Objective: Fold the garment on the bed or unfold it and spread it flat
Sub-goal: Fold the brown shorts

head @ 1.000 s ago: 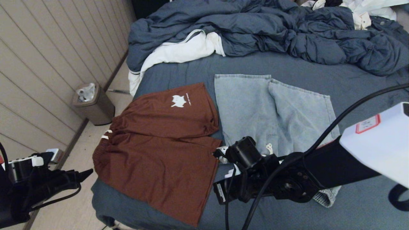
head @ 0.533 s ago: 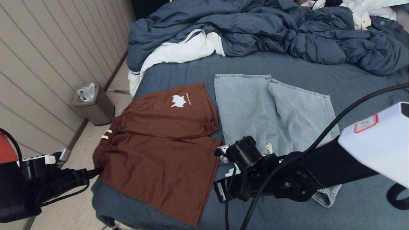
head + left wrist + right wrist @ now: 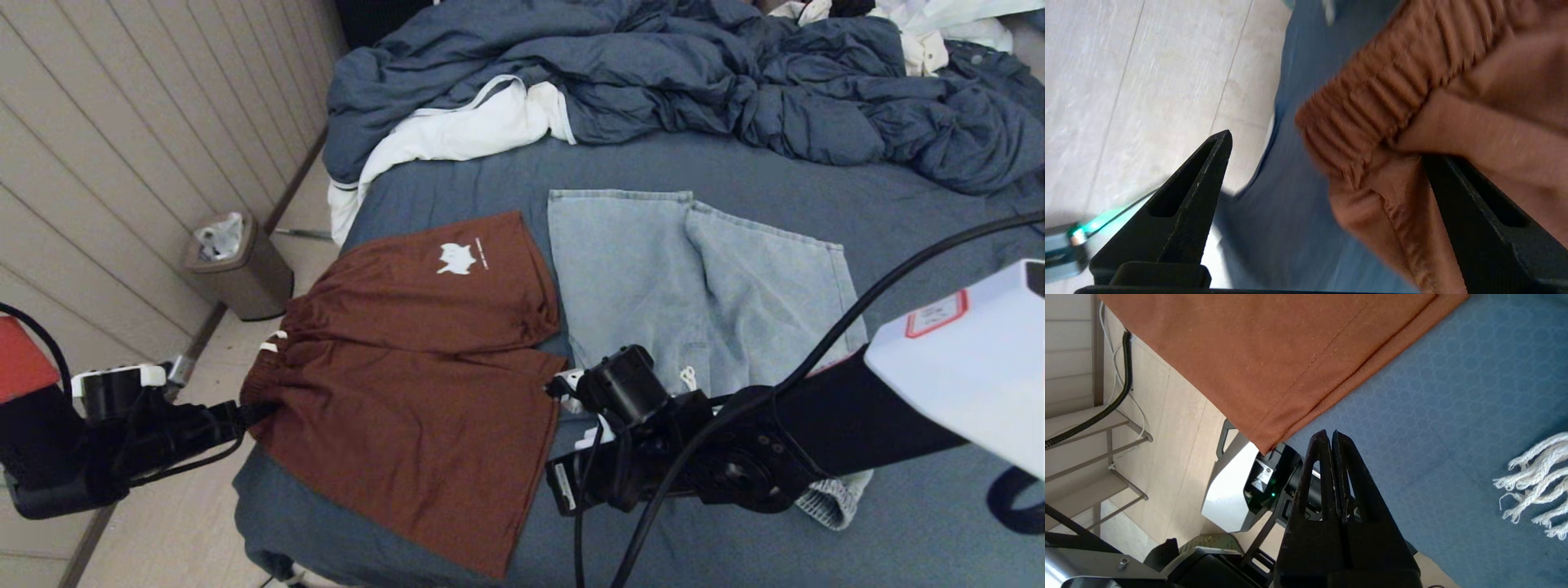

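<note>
Since a second ago, the left hand (image 3: 249,408) has travelled from beside the bed toward the brown shorts (image 3: 408,384) and now sits at the corner of their gathered waistband. From its wrist camera, the two black fingers (image 3: 1180,204) stand wide apart, one over the pale floor (image 3: 1126,81), the other against the brown fabric (image 3: 1453,102), with the ribbed waistband corner between them; they have not closed on it.

One metal waste bin (image 3: 241,273) with a crumpled liner stands on the floor beside the panelled wall (image 3: 98,147), left of the bed.

Two garments lie side by side on the slate-blue sheet of the bed (image 3: 735,171). On the left, the brown shorts are spread flat with one small white logo near the far hem. Just right of them, light blue denim shorts (image 3: 694,286) are also laid flat, their elastic waistband with white drawstrings (image 3: 1531,482) toward the near edge.

One rumpled dark blue duvet (image 3: 653,73) with white lining is heaped across the far end of the bed, and some white clothing (image 3: 931,33) lies at the far right corner.

The right hand (image 3: 1333,435) hovers low over the sheet near the bottom hem of the brown shorts, its fingers pressed together and gripping nothing.
</note>
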{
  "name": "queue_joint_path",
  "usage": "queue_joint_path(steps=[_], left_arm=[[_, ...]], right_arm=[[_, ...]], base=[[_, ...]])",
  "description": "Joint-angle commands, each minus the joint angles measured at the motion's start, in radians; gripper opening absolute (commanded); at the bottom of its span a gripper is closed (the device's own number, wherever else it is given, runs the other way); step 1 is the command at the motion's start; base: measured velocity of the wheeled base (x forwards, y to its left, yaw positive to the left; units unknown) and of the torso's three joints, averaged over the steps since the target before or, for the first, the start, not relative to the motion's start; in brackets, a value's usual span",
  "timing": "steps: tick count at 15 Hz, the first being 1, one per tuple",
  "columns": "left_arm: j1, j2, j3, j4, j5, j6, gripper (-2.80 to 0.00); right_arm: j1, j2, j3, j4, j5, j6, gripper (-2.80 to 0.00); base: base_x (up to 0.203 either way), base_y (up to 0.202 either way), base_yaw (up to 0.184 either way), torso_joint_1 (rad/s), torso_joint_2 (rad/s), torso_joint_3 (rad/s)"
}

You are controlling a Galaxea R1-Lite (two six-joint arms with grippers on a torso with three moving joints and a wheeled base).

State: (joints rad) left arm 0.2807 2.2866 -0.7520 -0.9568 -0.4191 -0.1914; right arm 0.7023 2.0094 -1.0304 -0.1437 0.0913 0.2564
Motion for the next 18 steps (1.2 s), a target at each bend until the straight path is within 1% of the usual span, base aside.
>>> queue_joint_path(steps=[1,2,3,12,16,17,18], left_arm=[[-0.012,0.000,-0.059,0.019,0.000,-0.028,0.00],[-0.016,0.004,-0.083,0.054,0.001,-0.052,0.00],[-0.018,0.003,-0.089,0.070,0.000,-0.060,0.00],[-0.057,-0.036,-0.030,0.070,-0.009,-0.062,0.00],[-0.058,-0.037,-0.028,0.073,-0.016,-0.062,0.00],[-0.058,-0.036,-0.024,0.067,-0.017,-0.060,-2.80],[-0.063,-0.035,-0.021,0.066,-0.017,-0.060,-2.80]], right_arm=[[0.000,-0.003,0.000,-0.015,0.001,0.001,-2.80],[0.000,-0.003,0.005,-0.034,0.001,0.000,-2.80],[0.000,-0.003,0.007,-0.042,0.001,-0.002,-2.80],[-0.004,-0.008,0.025,-0.045,0.001,0.001,-2.80],[-0.004,-0.006,0.027,-0.045,0.001,0.001,-2.80],[-0.004,-0.006,0.027,-0.045,0.001,0.001,-2.80],[-0.004,-0.006,0.027,-0.045,0.001,0.001,-2.80]], base=[[0.000,0.000,0.000,0.000,0.00,0.000],[0.000,0.000,0.000,0.000,0.00,0.000],[0.000,0.000,0.000,0.000,0.00,0.000],[0.000,0.000,0.000,0.000,0.00,0.000],[0.000,0.000,0.000,0.000,0.00,0.000],[0.000,0.000,0.000,0.000,0.00,0.000],[0.000,0.000,0.000,0.000,0.00,0.000]])
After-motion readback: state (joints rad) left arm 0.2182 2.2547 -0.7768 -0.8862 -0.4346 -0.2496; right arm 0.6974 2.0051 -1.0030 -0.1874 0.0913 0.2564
